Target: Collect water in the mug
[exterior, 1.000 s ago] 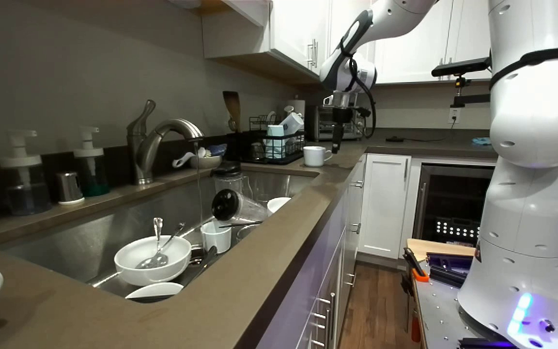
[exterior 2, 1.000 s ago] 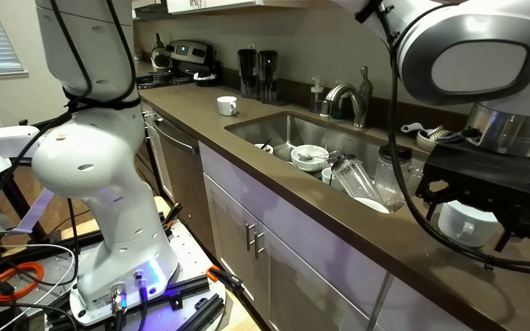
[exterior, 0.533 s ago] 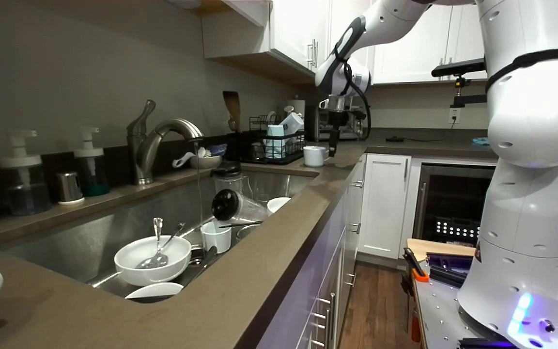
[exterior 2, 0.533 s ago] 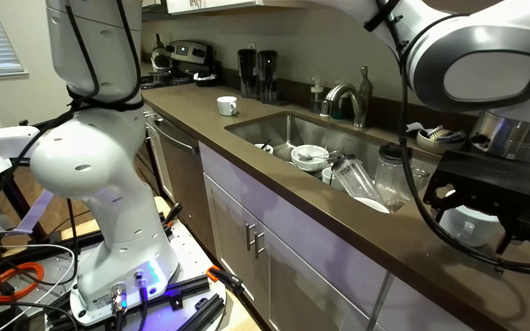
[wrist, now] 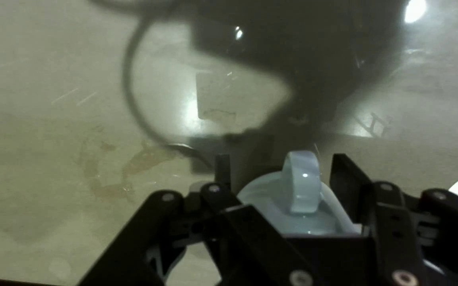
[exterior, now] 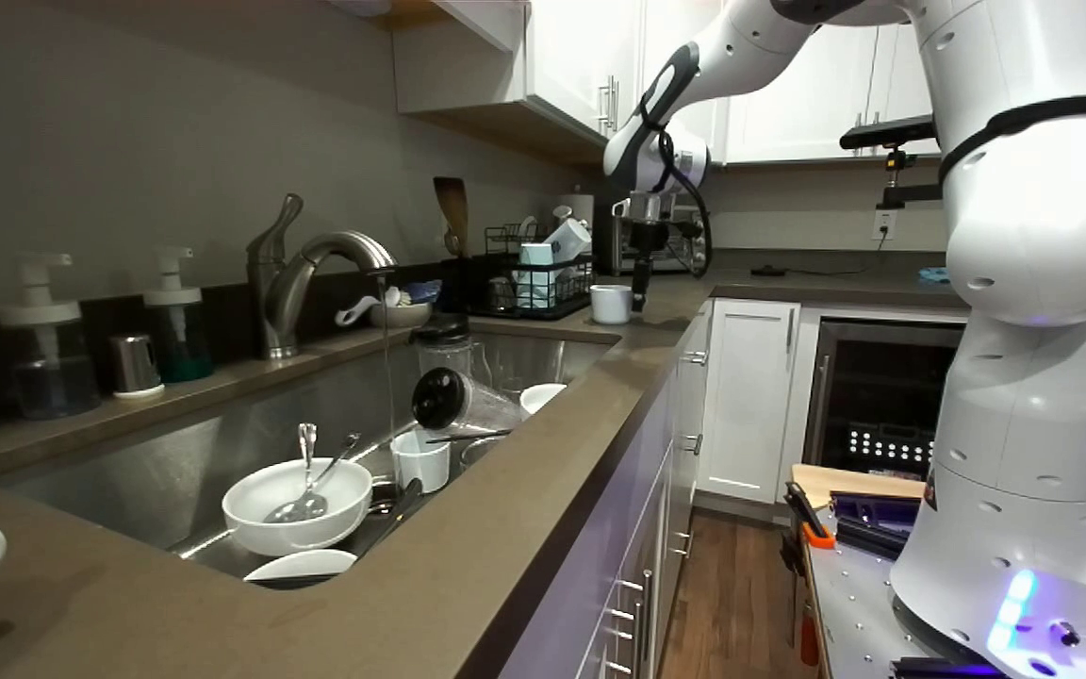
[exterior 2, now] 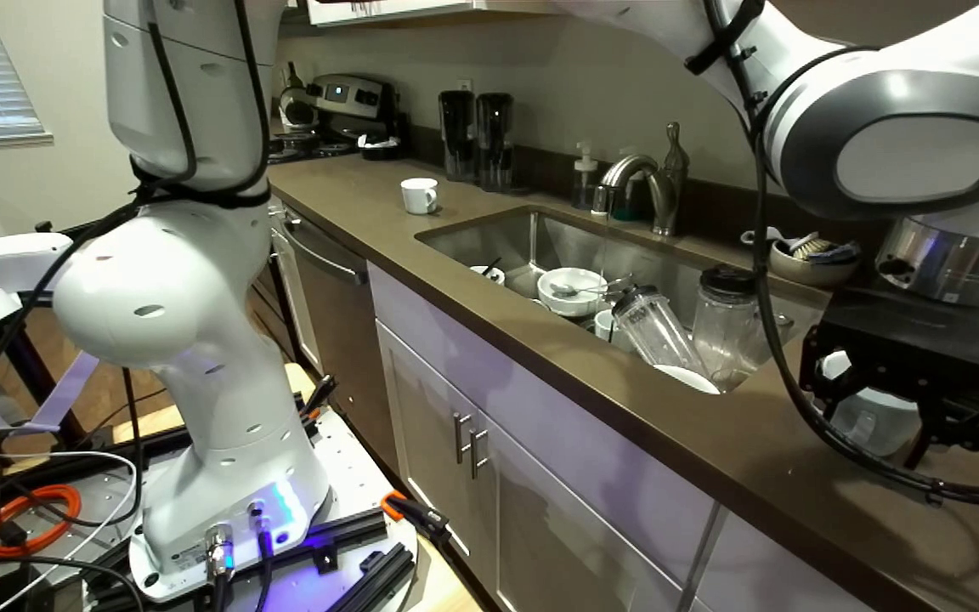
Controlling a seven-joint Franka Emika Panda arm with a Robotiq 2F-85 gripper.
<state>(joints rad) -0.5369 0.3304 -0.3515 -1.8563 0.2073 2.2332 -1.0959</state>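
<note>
A white mug (exterior: 610, 305) stands upright on the counter beyond the sink's end. In an exterior view it is partly hidden behind my gripper (exterior 2: 876, 421). In the wrist view the mug's handle (wrist: 302, 182) points up between my open fingers (wrist: 280, 169), with a gap on each side. In an exterior view my gripper (exterior: 640, 297) points down at the mug's handle side and hides the handle. The faucet (exterior: 340, 249) runs a thin stream of water (exterior: 389, 358) into the sink; the faucet also shows in an exterior view (exterior 2: 625, 174).
The sink (exterior: 156, 490) holds a white bowl (exterior: 293, 528) with spoons, a white cup (exterior: 420, 460) and clear jars (exterior: 482, 405). A dish rack (exterior: 552, 288) stands behind the mug. Another white mug (exterior 2: 419, 196) stands at the sink's opposite end. Cabinets (exterior: 571, 66) hang above.
My gripper has moved toward the mug, leftward and slightly down in an exterior view, and its fingers now overlap the handle. The mug and the running water look unchanged.
</note>
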